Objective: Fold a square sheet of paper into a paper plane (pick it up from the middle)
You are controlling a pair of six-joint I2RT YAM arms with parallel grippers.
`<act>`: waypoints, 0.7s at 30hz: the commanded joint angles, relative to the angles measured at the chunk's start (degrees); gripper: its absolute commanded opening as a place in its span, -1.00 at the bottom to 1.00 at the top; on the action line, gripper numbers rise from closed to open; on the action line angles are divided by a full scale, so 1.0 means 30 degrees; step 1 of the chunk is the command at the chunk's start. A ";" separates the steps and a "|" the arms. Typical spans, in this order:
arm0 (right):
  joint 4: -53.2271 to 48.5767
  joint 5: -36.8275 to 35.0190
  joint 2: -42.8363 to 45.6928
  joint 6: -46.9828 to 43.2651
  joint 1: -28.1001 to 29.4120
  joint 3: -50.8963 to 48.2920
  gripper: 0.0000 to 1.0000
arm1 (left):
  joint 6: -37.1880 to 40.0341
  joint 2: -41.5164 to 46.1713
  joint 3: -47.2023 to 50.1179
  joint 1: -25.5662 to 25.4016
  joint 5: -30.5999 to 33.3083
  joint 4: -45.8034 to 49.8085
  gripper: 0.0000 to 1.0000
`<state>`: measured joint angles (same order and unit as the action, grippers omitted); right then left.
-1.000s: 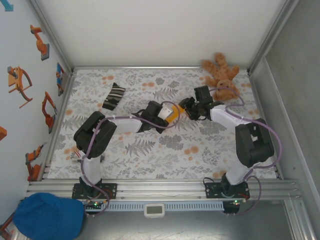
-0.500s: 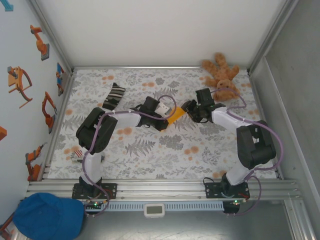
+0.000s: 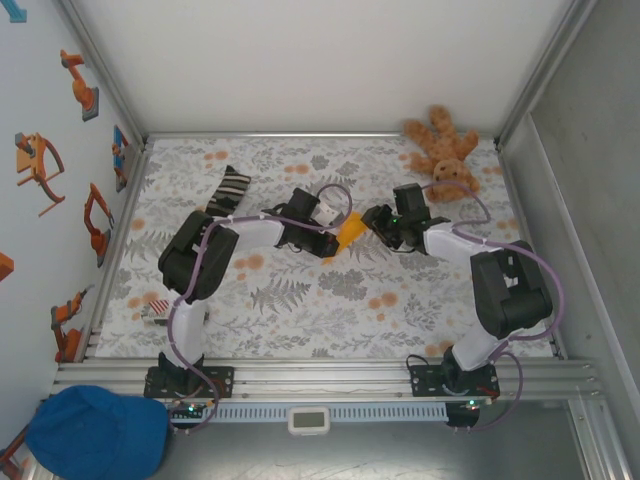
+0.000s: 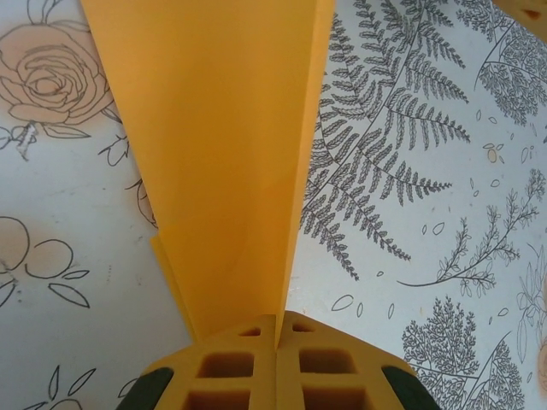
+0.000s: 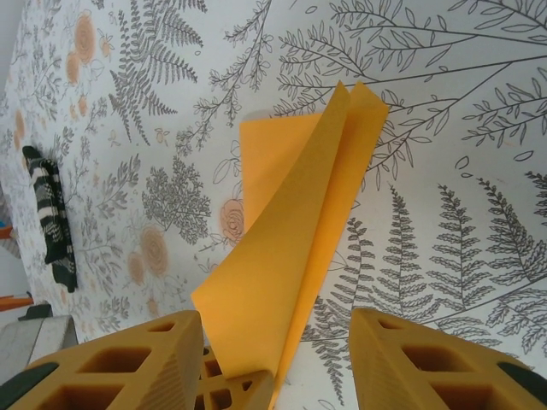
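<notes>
The folded paper (image 3: 350,230) is pinched by the pressed-together left end effector (image 4: 278,325) and held at the middle of the desk (image 3: 300,300). The right end effector (image 5: 275,329) is spread astride the loose layers; these should be gripped squarely, without twisting

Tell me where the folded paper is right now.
In the top view, the folded paper is centre-scene, pinched by the left gripper, with the right gripper close on its right.
</notes>
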<state>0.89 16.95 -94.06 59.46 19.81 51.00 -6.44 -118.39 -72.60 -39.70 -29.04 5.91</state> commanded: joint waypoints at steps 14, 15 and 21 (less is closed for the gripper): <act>0.4733 0.2095 0.0023 -0.1454 -0.0219 -0.1774 -0.14 | -0.1155 -0.1035 -0.0912 0.0344 -0.1357 0.1605 -0.93; 0.5156 0.2262 -0.0013 -0.1534 -0.0221 -0.1948 -0.14 | -0.1219 -0.1149 -0.0987 0.0373 -0.1392 0.1767 -0.93; 0.8259 0.4008 -0.0945 -0.1218 -0.0168 -0.2783 -0.23 | -0.1597 -0.1629 -0.1402 0.0489 -0.1532 0.2593 -0.92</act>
<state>18.81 25.61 -95.57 56.42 19.51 43.88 -9.87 -121.14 -76.03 -38.61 -33.06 9.87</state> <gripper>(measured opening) 0.389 0.044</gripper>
